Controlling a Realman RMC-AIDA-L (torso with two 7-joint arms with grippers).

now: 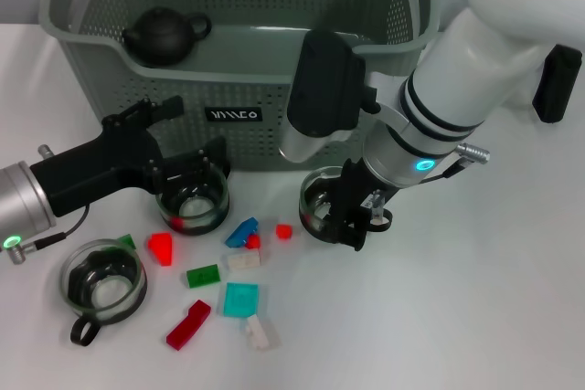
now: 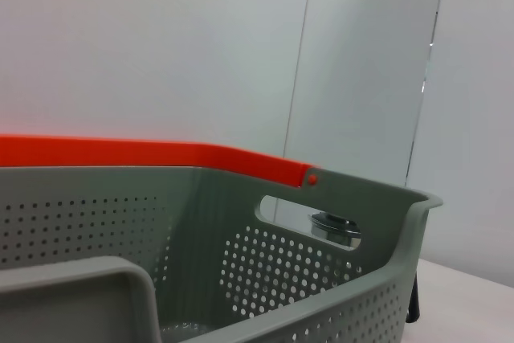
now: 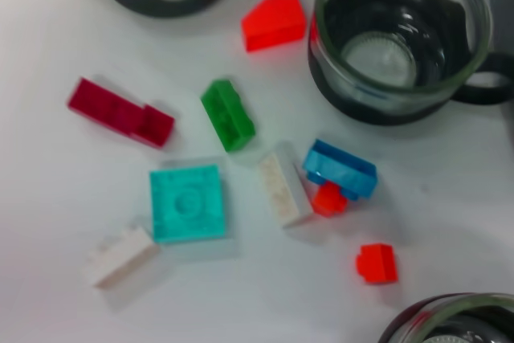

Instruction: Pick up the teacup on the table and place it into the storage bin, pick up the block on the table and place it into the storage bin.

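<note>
Right arm low, pincer downward; left arm higher, pincer [image 1: 187, 175] sideways.

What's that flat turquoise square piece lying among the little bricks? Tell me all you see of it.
The turquoise block is a flat, square, translucent-looking plastic tile with a round raised stud in its middle. It lies flat on the white table, apart from both end effectors. A white brick sits close beside it, another white brick by its corner.

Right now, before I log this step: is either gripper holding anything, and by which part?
The left gripper is higher up and the right gripper sits at the rim of a glass teacup, but whether it is clamped cannot be told; the left one is open and empty.
</note>
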